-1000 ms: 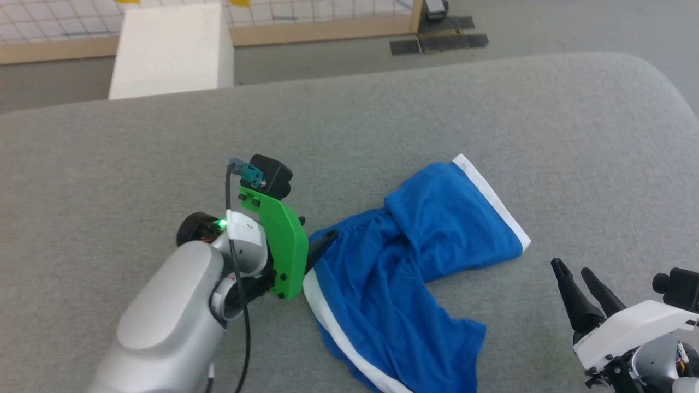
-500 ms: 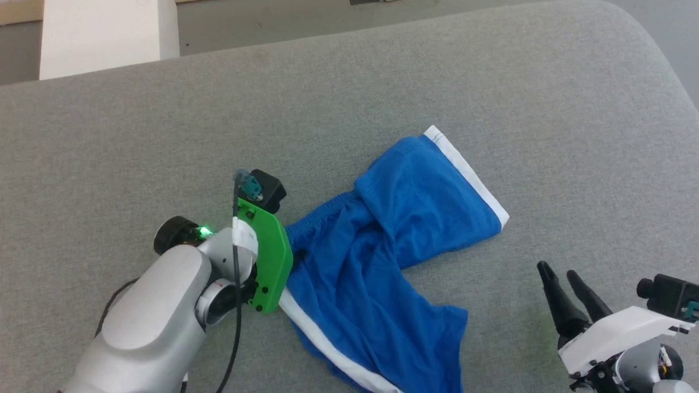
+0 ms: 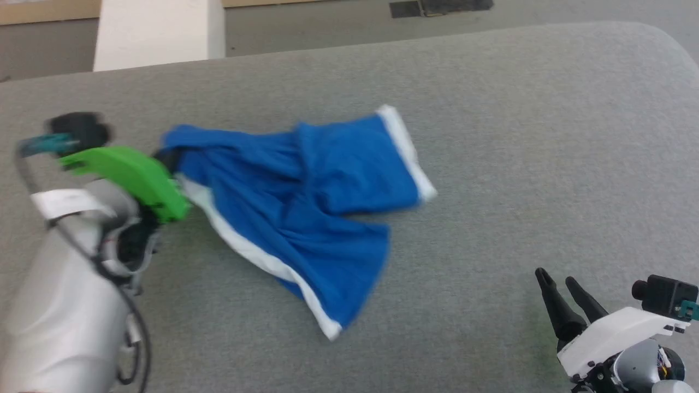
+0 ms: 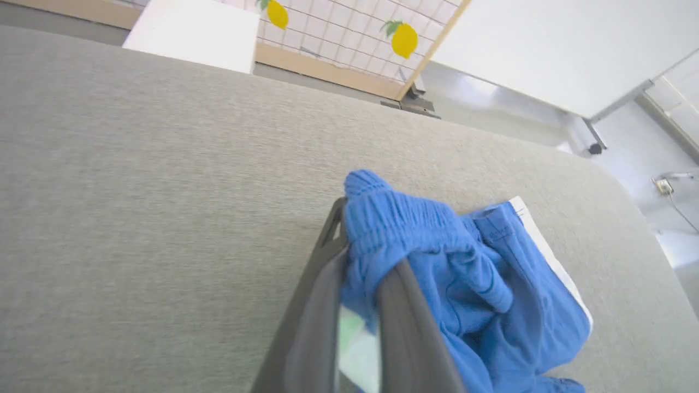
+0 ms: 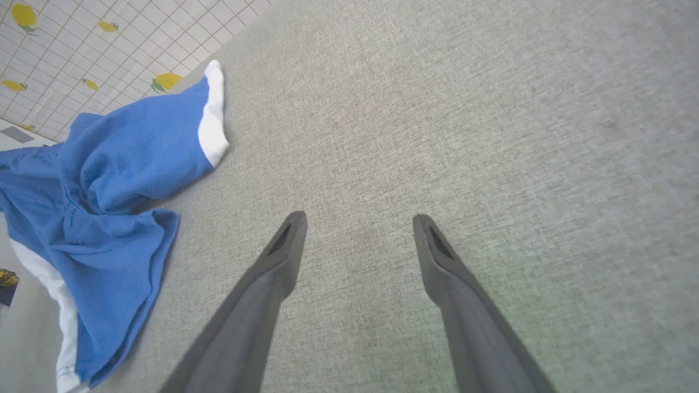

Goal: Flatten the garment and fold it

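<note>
The garment [image 3: 295, 207], royal-blue shorts with white stripes and hem bands, lies crumpled on the grey table [image 3: 491, 136], stretched toward the left. My left gripper [image 3: 166, 161], behind its green bracket, is shut on the gathered waistband at the garment's left end. The left wrist view shows both dark fingers [image 4: 311, 305] pinching the waistband of the garment [image 4: 480, 284] a little above the cloth surface. My right gripper [image 3: 557, 278] stands open at the lower right, apart from the garment. Its fingers [image 5: 273, 273] are spread over bare table, with the garment [image 5: 109, 180] off to their left.
A white box [image 3: 153, 33] stands on the floor beyond the table's far edge. The table's far right corner [image 3: 671, 49] is rounded. A tiled panel with lemon prints [image 4: 338, 33] rises behind the box. Bare grey surface lies to the right of the garment.
My left gripper has shut on the waistband and pulled it left and farther away, dragging the garment along. The head camera has shifted. The right gripper stays open in place.
</note>
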Controlling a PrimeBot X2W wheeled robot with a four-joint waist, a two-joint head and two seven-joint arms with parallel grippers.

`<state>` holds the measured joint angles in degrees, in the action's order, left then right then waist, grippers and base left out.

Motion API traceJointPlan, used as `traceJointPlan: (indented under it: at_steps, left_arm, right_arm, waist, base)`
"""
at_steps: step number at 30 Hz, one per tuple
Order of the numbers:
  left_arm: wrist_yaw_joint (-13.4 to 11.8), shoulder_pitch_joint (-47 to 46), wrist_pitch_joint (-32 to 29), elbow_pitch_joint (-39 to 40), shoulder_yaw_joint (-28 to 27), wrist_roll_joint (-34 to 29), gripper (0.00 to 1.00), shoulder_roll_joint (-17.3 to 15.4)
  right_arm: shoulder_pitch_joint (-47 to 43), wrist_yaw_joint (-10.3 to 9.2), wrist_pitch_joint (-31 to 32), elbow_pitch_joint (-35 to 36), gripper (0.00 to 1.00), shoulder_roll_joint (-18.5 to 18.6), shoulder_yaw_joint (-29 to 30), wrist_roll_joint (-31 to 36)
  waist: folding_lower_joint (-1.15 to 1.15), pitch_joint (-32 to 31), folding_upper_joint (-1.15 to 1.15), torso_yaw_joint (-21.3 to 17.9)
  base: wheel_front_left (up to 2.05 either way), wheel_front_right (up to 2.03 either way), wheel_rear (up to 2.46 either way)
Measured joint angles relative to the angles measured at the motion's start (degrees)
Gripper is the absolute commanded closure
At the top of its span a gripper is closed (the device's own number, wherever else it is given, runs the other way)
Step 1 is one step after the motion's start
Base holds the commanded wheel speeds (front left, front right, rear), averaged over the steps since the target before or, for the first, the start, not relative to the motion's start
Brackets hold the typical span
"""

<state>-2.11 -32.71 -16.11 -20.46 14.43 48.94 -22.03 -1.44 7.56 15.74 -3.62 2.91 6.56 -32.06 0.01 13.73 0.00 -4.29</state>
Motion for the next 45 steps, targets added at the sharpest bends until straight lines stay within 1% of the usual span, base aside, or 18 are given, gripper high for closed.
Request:
traceJointPlan:
  at_steps: [4,7,9,10,11,12,16,18,20,21,23,24,26,28,32,35,38,45]
  left_arm:
    - [-3.5,4.5,3.3,-3.3,-7.1,3.2,1.0,-2.9]
    - [-5.5,10.4,4.2,-5.4,-10.6,5.2,1.0,-3.9]
    - [-5.6,13.9,3.8,-6.2,-10.4,5.8,1.0,-4.0]
    - [-5.5,15.5,3.1,-6.5,-10.1,6.2,0.96,-3.8]
    - [-5.4,16.4,2.6,-6.5,-9.8,6.6,0.65,-3.3]
    - [-5.0,16.7,2.6,-6.4,-9.4,6.6,0.0,-3.0]
    - [-2.5,16.2,5.2,-3.6,-8.3,5.8,0.0,-2.3]
    - [-0.9,15.7,9.8,-1.1,-7.7,3.1,0.0,-3.0]
    - [0.0,15.7,17.5,2.2,-7.2,-2.1,0.0,-4.4]
    - [0.0,16.1,22.4,3.6,-6.9,-5.8,0.0,-5.4]
    - [-0.6,17.7,28.6,5.3,-6.8,-10.1,0.0,-6.1]
    - [-1.1,19.4,29.9,6.1,-6.8,-12.0,0.0,-5.9]
    - [-2.1,23.2,30.6,7.0,-7.7,-14.2,0.0,-4.7]
    - [-2.8,27.1,30.7,9.6,-10.0,-16.7,0.0,-2.5]
    - [-2.5,31.1,30.8,12.3,-13.1,-20.0,0.0,1.7]
    - [-0.8,31.9,30.9,12.9,-14.5,-22.1,0.0,4.1]
    - [0.9,31.8,30.8,12.7,-15.4,-23.0,0.0,5.7]
    - [4.4,30.3,30.8,10.9,-17.7,-25.4,0.0,8.3]
  right_arm:
    - [0.3,0.0,1.1,0.0,0.0,0.0,-0.1,0.4]
    - [0.5,0.0,1.7,0.0,0.0,0.0,-0.3,0.8]
    - [0.6,0.0,2.0,-0.1,0.0,0.0,-0.2,0.8]
    - [0.6,0.0,2.1,-0.1,0.0,0.0,-0.1,0.9]
    - [0.7,0.0,2.2,-0.1,0.0,0.0,0.1,1.0]
    - [0.9,0.0,2.4,-0.1,0.0,0.0,0.3,1.2]
    - [2.6,0.0,3.5,0.0,0.0,0.0,-0.3,2.3]
    - [3.5,0.0,4.0,0.2,0.0,0.0,-1.0,3.0]
    - [4.5,0.0,5.0,0.6,0.0,0.0,-2.1,4.7]
    - [5.1,0.0,5.7,0.9,0.0,0.0,-3.1,5.6]
    - [6.4,0.0,7.2,1.0,0.0,0.1,-5.9,7.0]
    - [7.1,0.0,8.2,0.9,0.0,0.0,-7.7,7.6]
    - [8.5,0.0,10.1,0.6,0.0,0.0,-11.6,9.2]
    - [10.7,0.0,12.4,-0.1,0.0,0.0,-16.5,11.7]
    - [15.8,0.0,17.2,-3.3,0.0,-0.1,-25.4,14.3]
    - [20.5,0.0,19.8,-7.7,0.0,-0.1,-32.2,14.8]
    - [25.0,0.0,21.8,-12.6,0.0,-0.1,-36.2,15.1]
    - [29.5,0.0,24.2,-21.5,0.0,-0.1,-41.3,15.9]
  waist:
    - [0.0,-0.9,0.0,2.3]
    - [0.0,-1.5,0.0,3.9]
    - [0.0,-1.9,0.0,4.8]
    - [-0.01,-2.1,0.0,5.4]
    - [-0.01,-2.2,0.0,5.9]
    - [-0.01,-2.3,0.0,6.4]
    - [-0.01,-2.9,0.0,8.5]
    - [-0.01,-3.3,0.0,9.3]
    - [-0.01,-4.0,0.0,9.9]
    - [-0.01,-4.3,0.0,10.1]
    - [-0.01,-4.8,0.0,10.3]
    - [-0.01,-5.1,0.0,10.3]
    - [-0.01,-5.4,0.0,10.4]
    - [-0.01,-5.5,0.0,10.6]
    - [-0.01,-5.2,0.0,11.6]
    - [-0.01,-4.7,0.0,12.8]
    - [-0.01,-4.0,0.0,14.1]
    - [-0.01,-1.7,0.0,16.6]
  base:
    - [0.0,0.0,0.0]
    - [0.0,0.0,0.0]
    - [0.0,0.0,0.0]
    - [0.0,0.0,0.0]
    - [0.0,0.0,0.0]
    - [0.0,0.0,0.0]
    - [0.0,0.0,0.0]
    - [0.0,0.0,0.0]
    - [0.0,0.0,0.0]
    - [0.0,0.0,0.0]
    - [0.0,0.0,0.0]
    - [0.0,0.0,0.0]
    - [0.0,0.0,0.0]
    - [0.0,0.0,0.0]
    - [0.0,0.0,0.0]
    - [0.0,0.0,0.0]
    - [0.0,0.0,0.0]
    - [0.0,0.0,0.0]
